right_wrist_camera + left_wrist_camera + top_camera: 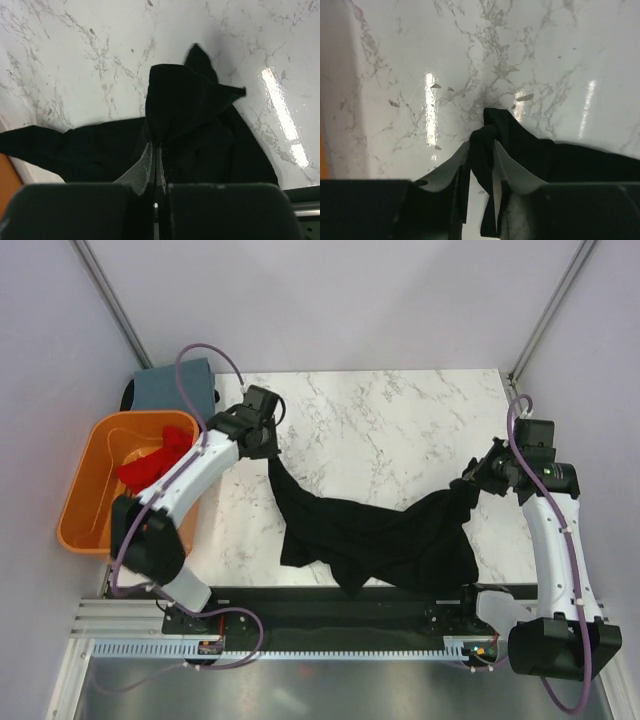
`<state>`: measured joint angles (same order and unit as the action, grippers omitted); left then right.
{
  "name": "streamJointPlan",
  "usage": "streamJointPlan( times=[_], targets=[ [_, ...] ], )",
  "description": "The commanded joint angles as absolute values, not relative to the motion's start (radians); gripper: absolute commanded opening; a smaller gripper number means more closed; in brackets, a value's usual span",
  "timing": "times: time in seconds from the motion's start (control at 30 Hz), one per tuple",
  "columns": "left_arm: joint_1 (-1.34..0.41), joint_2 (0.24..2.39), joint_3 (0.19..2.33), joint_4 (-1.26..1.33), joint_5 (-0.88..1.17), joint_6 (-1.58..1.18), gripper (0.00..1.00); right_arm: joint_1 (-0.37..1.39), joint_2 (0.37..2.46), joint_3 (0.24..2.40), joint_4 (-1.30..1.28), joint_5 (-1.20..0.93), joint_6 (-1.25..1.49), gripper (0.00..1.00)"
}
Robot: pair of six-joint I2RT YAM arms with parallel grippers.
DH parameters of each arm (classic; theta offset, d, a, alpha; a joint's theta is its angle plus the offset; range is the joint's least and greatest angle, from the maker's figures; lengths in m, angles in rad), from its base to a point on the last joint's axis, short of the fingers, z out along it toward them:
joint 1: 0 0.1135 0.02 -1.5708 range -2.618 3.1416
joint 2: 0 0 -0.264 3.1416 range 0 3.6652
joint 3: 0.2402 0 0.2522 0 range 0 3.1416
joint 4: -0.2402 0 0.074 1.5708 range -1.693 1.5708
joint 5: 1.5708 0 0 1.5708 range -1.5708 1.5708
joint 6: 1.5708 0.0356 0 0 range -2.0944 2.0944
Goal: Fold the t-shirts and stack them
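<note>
The large black t-shirt [380, 535] lies stretched across the front of the marble table [400, 420], with one corner drawn up to each gripper. My left gripper [268, 448] holds the left corner. In the left wrist view a strand of black cloth [487, 150] is bunched between the tips of the left gripper [482, 142], whose jaws stand only slightly apart. My right gripper [470, 480] is shut on the right corner, and black cloth [190, 105] rises from the tightly closed right gripper [157, 147]. The red t-shirt [150, 465] lies in the basket. The blue-grey t-shirt [175, 390] sits at the far left corner.
The orange slotted basket [85, 510] stands on the table's left end, beside my left arm. A black rail [330, 605] runs along the near edge under the shirt's hem. Bare marble lies behind the black t-shirt.
</note>
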<state>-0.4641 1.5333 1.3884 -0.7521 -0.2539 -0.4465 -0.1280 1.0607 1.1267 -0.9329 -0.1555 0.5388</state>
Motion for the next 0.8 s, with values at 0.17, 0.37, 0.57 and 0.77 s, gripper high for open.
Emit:
streamJointPlan(
  times=[0.17, 0.37, 0.57, 0.77],
  targets=[
    [-0.546, 1.55, 1.408, -0.799, -0.216, -0.454, 0.82, -0.127, 1.12, 1.086, -0.819, -0.063, 0.463, 0.0],
    [-0.924, 1.327, 1.205, -0.857, -0.364, -0.63, 0.81, -0.127, 1.201, 1.026, -0.736, -0.078, 0.465, 0.0],
    [-1.317, 1.334, 1.042, -0.839, -0.413, -0.903, 0.73, -0.127, 1.193, 0.968, -0.7, -0.103, 0.477, 0.0],
    [-1.476, 1.561, 1.063, -0.666, -0.408, -0.962, 0.8, -0.127, 1.14, 0.911, -0.696, -0.11, 0.482, 0.0]
  ],
)
